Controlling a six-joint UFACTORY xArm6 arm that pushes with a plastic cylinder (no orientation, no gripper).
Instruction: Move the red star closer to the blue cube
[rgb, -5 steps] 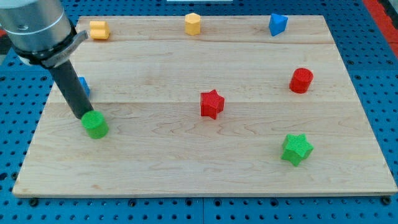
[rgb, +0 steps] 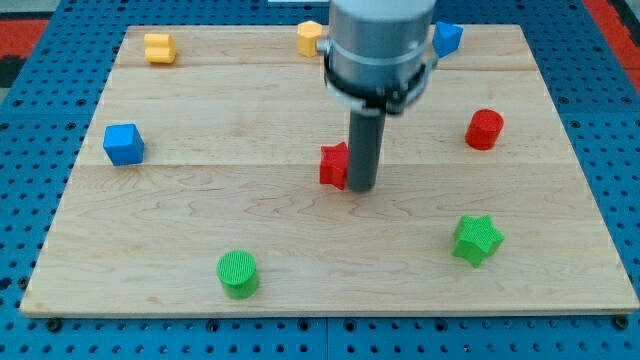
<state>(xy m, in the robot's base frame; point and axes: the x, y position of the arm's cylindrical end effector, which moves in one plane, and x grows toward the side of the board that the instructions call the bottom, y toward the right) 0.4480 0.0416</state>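
The red star (rgb: 333, 166) lies near the board's middle, partly hidden behind the rod. My tip (rgb: 362, 189) rests on the board right against the star's right side. The blue cube (rgb: 123, 144) sits far off at the view's left, clear of the rod.
A green cylinder (rgb: 238, 273) lies near the view's bottom. A green star (rgb: 476, 240) is at lower right, a red cylinder (rgb: 485, 129) at right. A yellow block (rgb: 159, 47), another yellow block (rgb: 310, 37) and a blue block (rgb: 446, 38) line the top edge.
The rod has swung from the view's left, by the green cylinder, to the red star's right side. The green cylinder now lies lower and further right. The blue cube is uncovered.
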